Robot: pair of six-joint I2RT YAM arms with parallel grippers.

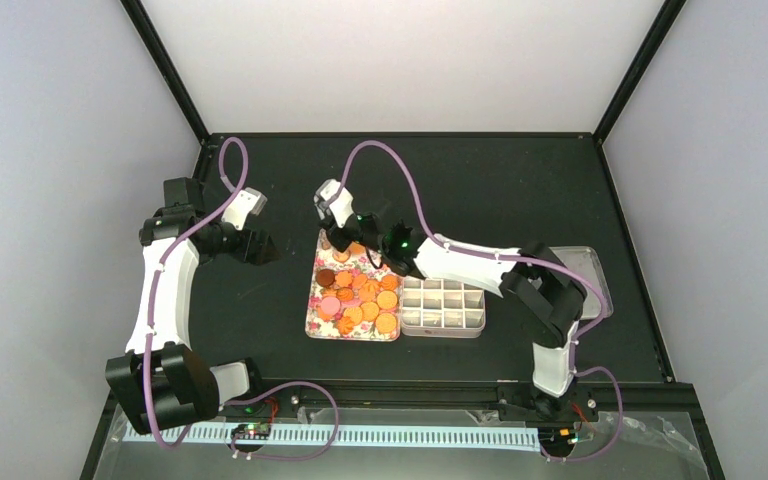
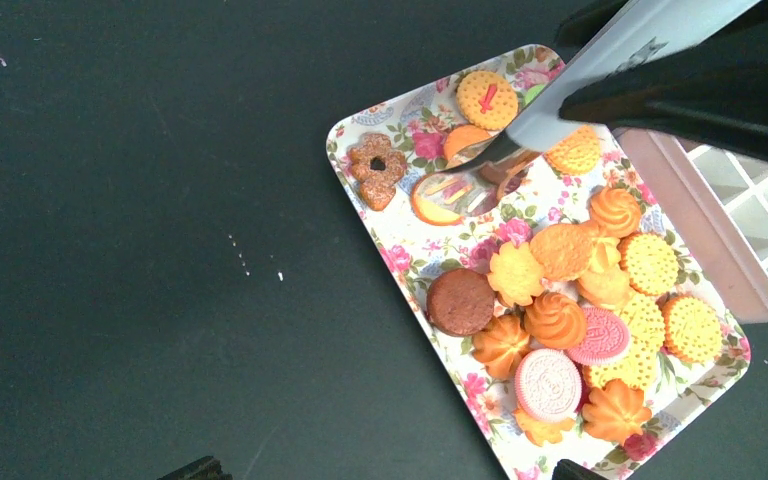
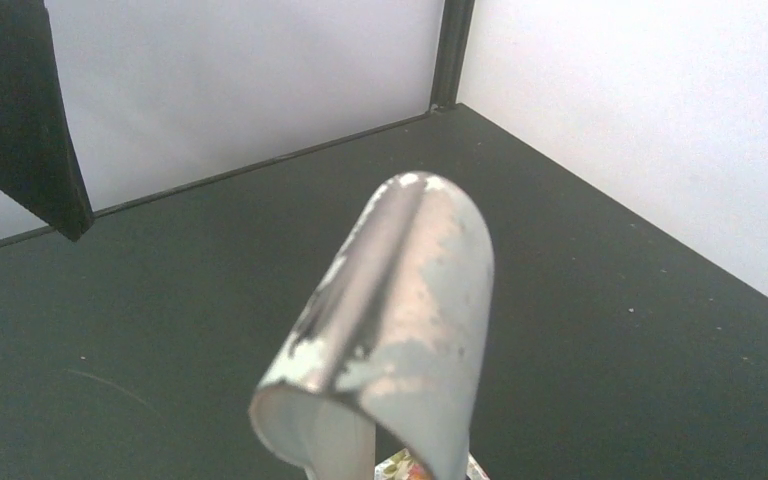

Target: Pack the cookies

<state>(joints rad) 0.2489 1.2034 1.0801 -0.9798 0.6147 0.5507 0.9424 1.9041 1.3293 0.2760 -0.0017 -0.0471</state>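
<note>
Several cookies point(image 1: 358, 296), mostly orange-golden with a brown and two pink ones, lie on a flower-patterned tray point(image 1: 314, 318). In the left wrist view the cookies point(image 2: 560, 320) crowd one end of the tray point(image 2: 400, 270). My right gripper point(image 1: 352, 232) is shut on metal tongs point(image 2: 600, 70), over the tray's far end. The tongs' tips are at an orange cookie point(image 2: 432, 208) near a brown flower-shaped one point(image 2: 377, 170); I cannot tell whether it is pinched. The tongs' looped end point(image 3: 390, 330) stands in the lower middle of the right wrist view. My left gripper point(image 1: 260, 246) is open and empty, left of the tray, above the table.
A white box with several square compartments point(image 1: 443, 307) stands against the tray's right side, and also shows in the left wrist view point(image 2: 760, 200). A clear lid point(image 1: 596, 272) lies further right, under the right arm. The table is black, with walls around it.
</note>
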